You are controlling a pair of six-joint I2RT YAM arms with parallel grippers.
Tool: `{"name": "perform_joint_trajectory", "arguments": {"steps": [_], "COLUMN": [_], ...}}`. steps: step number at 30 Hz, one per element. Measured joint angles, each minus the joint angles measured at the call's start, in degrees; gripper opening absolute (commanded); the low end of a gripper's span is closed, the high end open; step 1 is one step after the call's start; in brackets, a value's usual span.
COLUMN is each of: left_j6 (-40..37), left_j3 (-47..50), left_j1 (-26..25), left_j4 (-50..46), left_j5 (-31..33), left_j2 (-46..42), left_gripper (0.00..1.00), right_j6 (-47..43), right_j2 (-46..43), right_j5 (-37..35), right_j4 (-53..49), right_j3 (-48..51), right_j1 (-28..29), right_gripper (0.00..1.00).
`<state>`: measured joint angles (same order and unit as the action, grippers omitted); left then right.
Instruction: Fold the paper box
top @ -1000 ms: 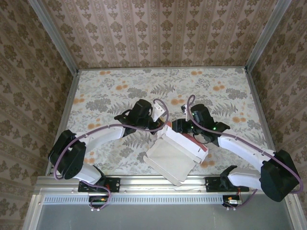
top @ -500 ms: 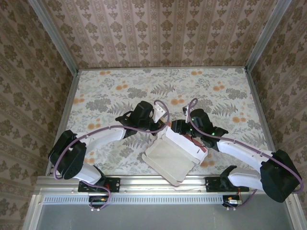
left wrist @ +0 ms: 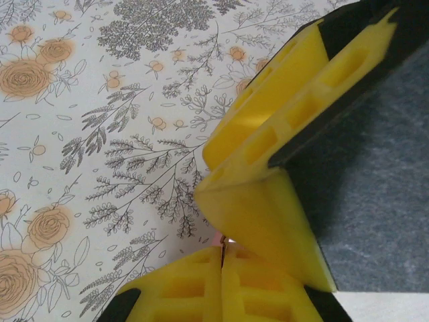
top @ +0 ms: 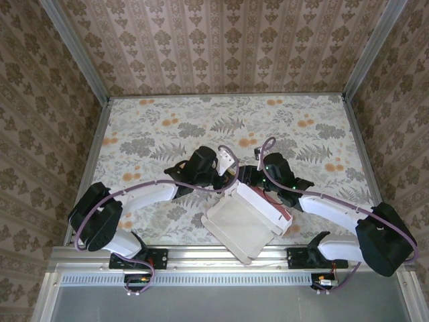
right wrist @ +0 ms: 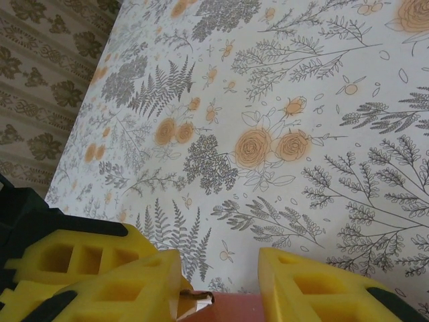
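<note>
left gripper [left wrist: 222,258] pinched tight beside paper box [top: 242,218] far corner; right gripper [right wrist: 218,295] fingers apart, pink rim between them, can't tell if clamped.

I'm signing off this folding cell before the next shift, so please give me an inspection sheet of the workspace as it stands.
Surface: table with a flowered cover, lying flat.
Job's things: paper box near the front edge, pale inside facing up, part folded, with a pink wall raised on its right side.
Clutter: nothing seen.
Grippers: left gripper shut, by the box's far corner; right gripper has its jaws apart over the box's pink edge, and whether it grips cannot be told.
Cables: purple cables loop above both wrists.
Surroundings: patterned walls on three sides; metal rail along the front.
</note>
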<state>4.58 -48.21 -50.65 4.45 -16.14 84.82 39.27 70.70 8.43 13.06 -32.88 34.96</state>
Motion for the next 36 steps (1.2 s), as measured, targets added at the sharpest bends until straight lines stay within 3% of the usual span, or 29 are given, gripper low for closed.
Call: {"name": "perform_joint_trajectory", "arguments": {"steps": [22,36], "left_j6": [-1.03,-4.9], "left_j3": [3.08,-0.46], "left_j1": [-0.55,5.84], "left_j4": [5.97,10.49], "left_j5": [3.41,1.99], "left_j2": [-0.5,4.7], "left_gripper": [0.0,0.0], "right_j6": [-0.48,-2.01], "right_j2": [2.49,8.98], "right_j5": [-7.23,-1.88], "right_j4": [0.96,1.66], "right_j3": [-1.22,-7.78], "right_j1": [2.21,-5.16], "right_gripper": [0.34,0.36]}}
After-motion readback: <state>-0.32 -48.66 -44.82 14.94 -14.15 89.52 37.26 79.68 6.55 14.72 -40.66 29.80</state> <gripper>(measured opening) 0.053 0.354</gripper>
